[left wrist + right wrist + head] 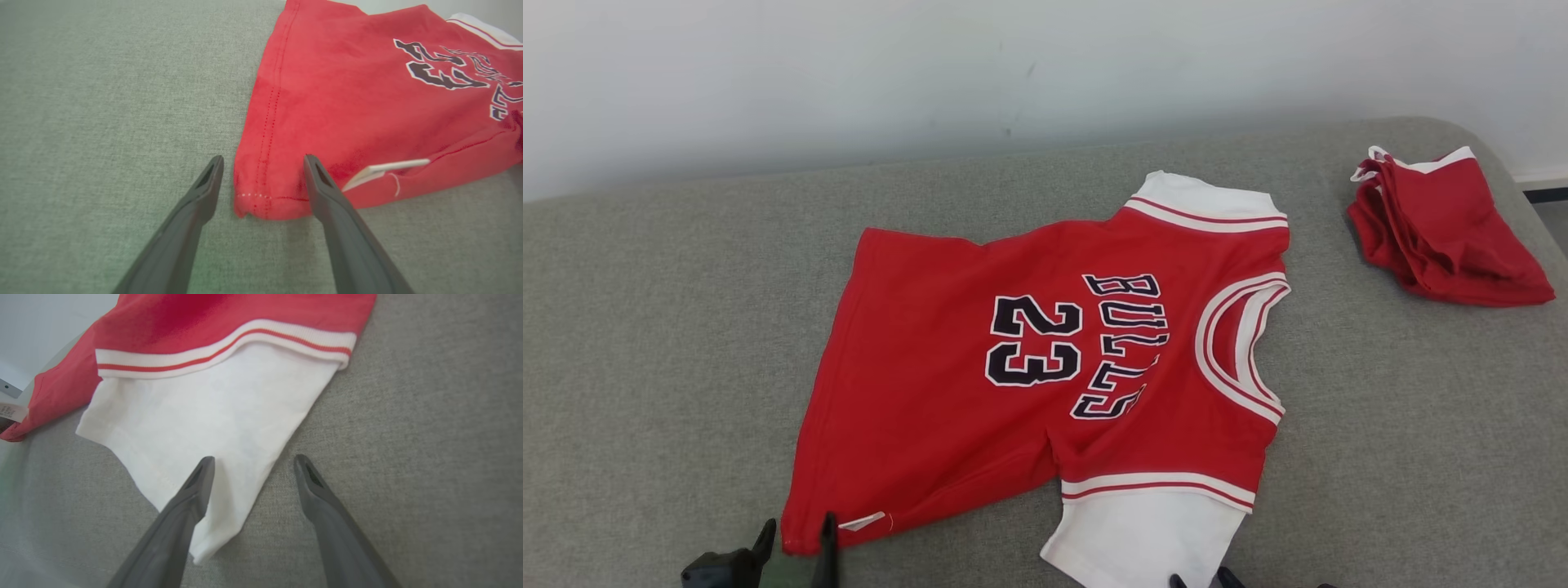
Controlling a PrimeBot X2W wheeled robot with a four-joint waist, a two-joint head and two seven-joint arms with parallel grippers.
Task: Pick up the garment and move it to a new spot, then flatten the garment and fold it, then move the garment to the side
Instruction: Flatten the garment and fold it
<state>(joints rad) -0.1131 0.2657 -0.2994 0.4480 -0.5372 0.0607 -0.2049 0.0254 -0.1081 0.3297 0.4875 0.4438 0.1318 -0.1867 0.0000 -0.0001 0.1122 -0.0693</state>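
Straddling the Bulls jersey (pixel 931 392) hem corner (pixel 261 204), left claw (pixel 262 158) gapes empty; right claw (pixel 254 458), likewise apart, brackets the white sleeve (pixel 212 416) edge, likely pre-flattening grips.

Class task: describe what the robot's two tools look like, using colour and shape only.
The left tool and the right tool look alike. Each has two long, smooth, matte dark-grey fingers, broad at the base and tapering to narrow tips. Near each tip sits an elongated recess.
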